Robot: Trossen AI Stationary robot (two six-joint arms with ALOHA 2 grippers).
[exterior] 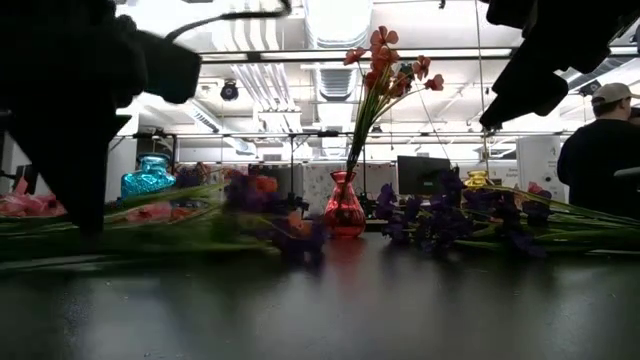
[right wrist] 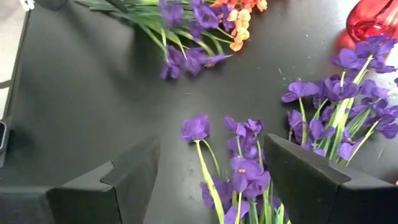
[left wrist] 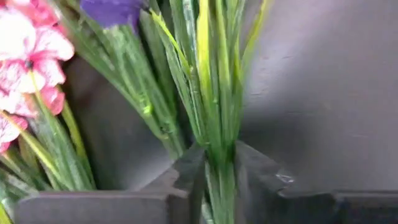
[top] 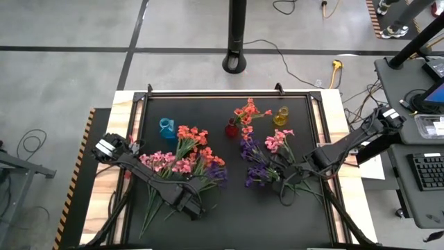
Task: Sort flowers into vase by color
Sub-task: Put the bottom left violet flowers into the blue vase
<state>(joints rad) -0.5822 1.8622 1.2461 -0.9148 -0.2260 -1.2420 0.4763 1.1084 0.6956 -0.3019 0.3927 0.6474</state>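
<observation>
A black mat [top: 229,208] covers the table, with grey floor and trailing cables around it; across the table a person [exterior: 600,140] stands at the far right of the room.

3 small vases stand toward the far side of the mat: a blue vase [top: 167,128] at the left, a red vase [top: 232,128] in the middle holding a coral-red sprig [top: 250,111], and a yellow vase [top: 281,115] to its right.

On the left half lies a heap of flowers [top: 187,160], coral-red and pink with a few purple blossoms, stems pointing to the near edge. The left gripper [top: 189,198] is low at the near end of this heap, and its 2 fingers [left wrist: 186,177] are nearly closed on a bundle of green stems [left wrist: 214,124].

On the right half lies a second heap [top: 267,160], mostly purple with pink blossoms on its far right. The right gripper [top: 286,186] hovers at the heap's near side, fingers [right wrist: 311,180] spread wide and holding nothing, with a purple sprig [right wrist: 242,171] lying on the mat between them.
</observation>
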